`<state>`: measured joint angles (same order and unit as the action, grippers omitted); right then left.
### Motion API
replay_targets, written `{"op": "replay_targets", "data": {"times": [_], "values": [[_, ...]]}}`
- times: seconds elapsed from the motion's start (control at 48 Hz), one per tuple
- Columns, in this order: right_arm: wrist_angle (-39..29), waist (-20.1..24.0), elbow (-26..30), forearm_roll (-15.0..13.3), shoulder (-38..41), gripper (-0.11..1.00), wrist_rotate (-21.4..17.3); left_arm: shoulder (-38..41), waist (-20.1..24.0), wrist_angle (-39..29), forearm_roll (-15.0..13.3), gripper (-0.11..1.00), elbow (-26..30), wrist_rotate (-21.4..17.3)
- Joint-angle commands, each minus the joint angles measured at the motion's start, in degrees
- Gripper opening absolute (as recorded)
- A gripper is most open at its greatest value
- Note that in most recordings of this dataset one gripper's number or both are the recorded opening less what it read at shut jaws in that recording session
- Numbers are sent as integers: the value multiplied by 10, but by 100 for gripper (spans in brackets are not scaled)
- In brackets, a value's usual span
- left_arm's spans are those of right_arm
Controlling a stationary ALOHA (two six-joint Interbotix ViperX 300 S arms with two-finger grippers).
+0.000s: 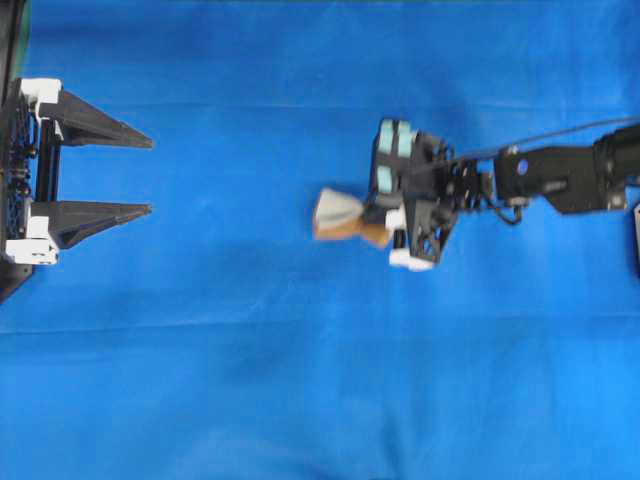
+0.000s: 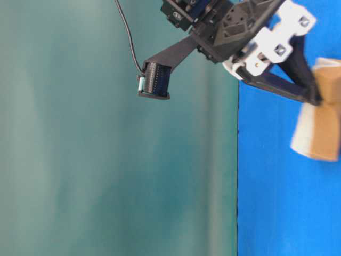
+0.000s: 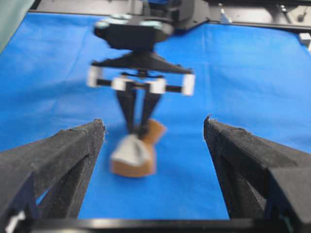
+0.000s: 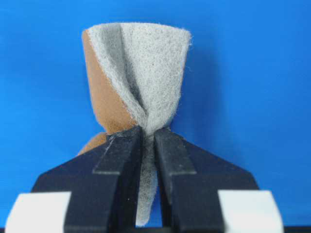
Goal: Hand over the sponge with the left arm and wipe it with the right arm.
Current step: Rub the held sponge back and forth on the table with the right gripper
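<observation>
Right arm fingers [image 4: 148,145]: nearest the right wrist camera, two black pads pressed almost together, clenched on the middle of the sponge so that it pinches into an hourglass.
Surface [image 1: 300,400]: blue cloth filling the overhead view edge to edge; in the table-level view its edge meets a pale green wall [image 2: 106,160].
Open room: wide bare cloth lies above and below both arms in the overhead view, and a broad clear stretch separates the two arms.
Right arm [image 1: 560,178]: reaches in from the right edge of the overhead view, teal patches at the wrist, fingers [image 1: 385,222] pointing left near the middle of the cloth.
Left arm [image 1: 40,185]: sits at the left edge of the overhead view, well apart from the sponge.
Left arm fingers [image 1: 150,177]: spread wide with nothing between them, tips pointing right; in the left wrist view they frame the sponge from afar.
Sponge [image 1: 345,215]: near the middle of the cloth, just left of the right wrist; grey scouring face [image 4: 146,68] folded inward at the grip, orange-brown layer [image 4: 104,102] showing on its left side in the right wrist view. Whether its lower edge touches the cloth cannot be told.
Cable [image 2: 128,37]: thin and black, running down to the camera block on the right arm.
</observation>
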<state>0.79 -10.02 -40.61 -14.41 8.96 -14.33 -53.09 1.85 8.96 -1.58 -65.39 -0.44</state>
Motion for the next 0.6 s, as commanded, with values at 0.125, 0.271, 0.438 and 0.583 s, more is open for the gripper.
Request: {"op": "replay_targets", "data": {"times": [0.125, 0.271, 0.438, 0.583], "values": [[14, -85, 5, -27, -12, 15, 2, 4, -1, 4, -1, 81, 4, 1], [15, -88, 6, -28, -13, 14, 1, 4, -1, 4, -1, 81, 4, 1], [14, -67, 4, -25, -12, 15, -5, 4, -1, 3, -1, 81, 4, 1], [15, -19, 2, -11, -12, 15, -8, 4, -1, 3, -1, 81, 2, 1]]}}
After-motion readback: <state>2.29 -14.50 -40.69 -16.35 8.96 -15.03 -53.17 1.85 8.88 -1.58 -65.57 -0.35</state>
